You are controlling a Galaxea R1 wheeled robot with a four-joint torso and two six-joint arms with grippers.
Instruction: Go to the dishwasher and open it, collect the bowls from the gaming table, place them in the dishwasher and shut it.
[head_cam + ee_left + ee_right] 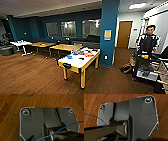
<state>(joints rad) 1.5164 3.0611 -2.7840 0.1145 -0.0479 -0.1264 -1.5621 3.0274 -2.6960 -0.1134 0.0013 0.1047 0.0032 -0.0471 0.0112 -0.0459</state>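
Wood floor (10, 121) under wrists; gaming table (75, 62) ahead

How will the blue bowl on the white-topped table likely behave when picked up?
The blue bowl looks small and shallow, so probably light and unlikely to tip. It sits flat on the gaming table, so likely stiff; a push might slide it.

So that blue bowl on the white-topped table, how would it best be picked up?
Probably by its rim, coming down from above: the blue bowl sits on the gaming table near the edge facing the robot, apart from the dark bowl and the colourful clutter behind. Its exact shape is too blurred to tell.
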